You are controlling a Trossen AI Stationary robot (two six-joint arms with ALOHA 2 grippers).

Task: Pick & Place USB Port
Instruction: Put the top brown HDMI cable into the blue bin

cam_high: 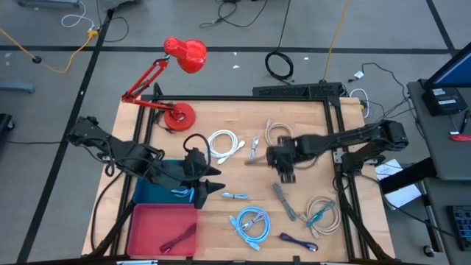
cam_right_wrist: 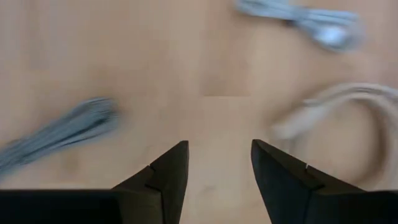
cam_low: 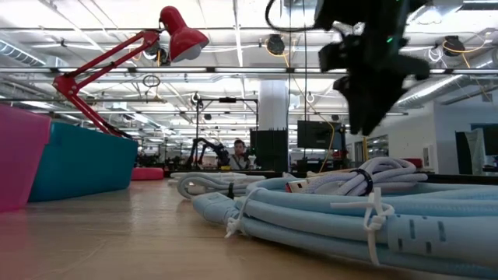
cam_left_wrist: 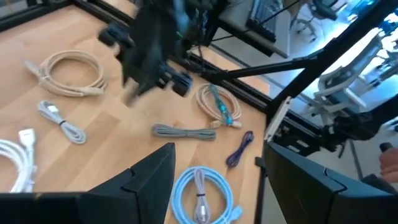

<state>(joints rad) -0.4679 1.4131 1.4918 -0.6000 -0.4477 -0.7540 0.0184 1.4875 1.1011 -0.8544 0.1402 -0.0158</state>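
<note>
Wooden table (cam_high: 228, 118), two bins (cam_high: 163, 213)

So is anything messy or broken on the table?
Nothing looks broken or spilled. Bundled cables lie scattered on the wooden table, like the light blue coil, and one dark purple cable already lies in the pink bin.

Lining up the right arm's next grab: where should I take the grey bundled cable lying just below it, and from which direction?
Grip the grey cable at mid-length, coming straight down from above. It lies flat as a narrow straight bundle, so the right gripper should set its fingers across the short width, not along it.
</note>
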